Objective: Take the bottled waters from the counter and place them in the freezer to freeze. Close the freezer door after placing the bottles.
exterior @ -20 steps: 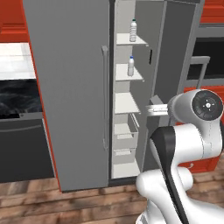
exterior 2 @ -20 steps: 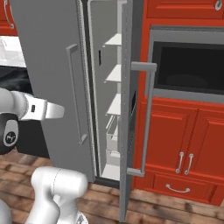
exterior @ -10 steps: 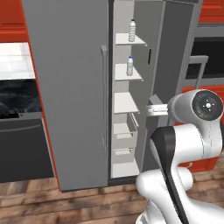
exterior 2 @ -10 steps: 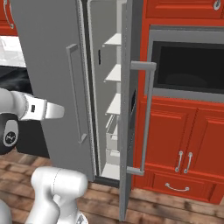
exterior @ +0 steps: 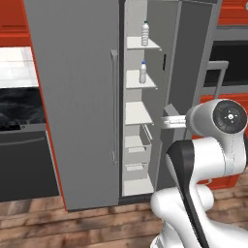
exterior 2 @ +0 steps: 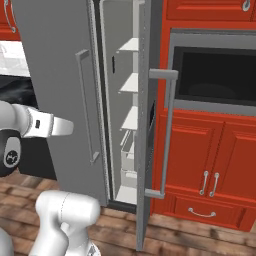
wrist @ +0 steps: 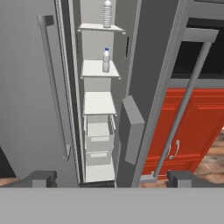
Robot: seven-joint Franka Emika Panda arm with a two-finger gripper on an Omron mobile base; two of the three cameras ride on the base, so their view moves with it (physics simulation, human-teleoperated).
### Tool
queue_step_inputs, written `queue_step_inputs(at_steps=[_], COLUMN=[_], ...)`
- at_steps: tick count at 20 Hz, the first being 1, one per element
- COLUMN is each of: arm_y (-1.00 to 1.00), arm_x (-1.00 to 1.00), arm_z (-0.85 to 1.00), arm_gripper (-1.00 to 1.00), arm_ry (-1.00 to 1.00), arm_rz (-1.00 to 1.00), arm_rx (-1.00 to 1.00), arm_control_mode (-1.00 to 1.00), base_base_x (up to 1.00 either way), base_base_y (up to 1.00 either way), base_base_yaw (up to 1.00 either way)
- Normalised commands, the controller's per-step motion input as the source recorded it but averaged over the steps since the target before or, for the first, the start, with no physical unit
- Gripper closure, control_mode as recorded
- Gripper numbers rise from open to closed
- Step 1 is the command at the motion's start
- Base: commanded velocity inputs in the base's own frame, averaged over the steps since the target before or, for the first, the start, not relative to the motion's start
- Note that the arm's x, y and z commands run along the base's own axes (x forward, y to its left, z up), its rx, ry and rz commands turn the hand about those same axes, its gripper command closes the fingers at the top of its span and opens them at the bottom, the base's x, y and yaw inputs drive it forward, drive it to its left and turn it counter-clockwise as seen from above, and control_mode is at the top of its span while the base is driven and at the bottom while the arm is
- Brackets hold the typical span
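— Anything changed in the last second?
— Only the base, rolling slowly back from the freezer. Otherwise same as one second ago: arm held in place, gripper [wrist: 111, 179] spread fully wide, with nothing between the fingers.
— And the bottles?
— Both already inside the freezer [exterior: 135, 19]. Upper bottle [exterior: 145, 34] standing upright on the top shelf [exterior: 141, 44], lower bottle [exterior: 143, 72] upright on the next shelf down.
— So only the closing left?
— Most probably, yes. Freezer door [exterior: 191, 63] still wide open, swung out to the right, with its long handle [exterior 2: 168, 132] untouched and well apart from the gripper.
— Meaning of this move?
— Hard to tell. Perhaps making room before going to the door. Next, probably, a reach around the open edge and a push toward the shelves.
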Motion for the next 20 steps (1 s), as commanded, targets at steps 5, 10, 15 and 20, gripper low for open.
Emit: queue_step_inputs(at_steps=[5,10,15,20], arm_y=[0.0,0.0,0.0,0.0], arm_x=[0.0,0.0,0.0,0.0], arm_z=[0.0,0.0,0.0,0.0], arm_gripper=[-1.0,-1.0,-1.0,-1.0], arm_ry=[0.0,0.0,0.0,0.0], arm_rz=[0.0,0.0,0.0,0.0], arm_rx=[0.0,0.0,0.0,0.0], arm_control_mode=[1.0,1.0,1.0,1.0], base_base_x=[-0.22,-0.02,-0.17,-0.43], base_base_y=[0.0,0.0,0.0,0.02], base_base_yaw=[0.0,0.0,0.0,0.0])
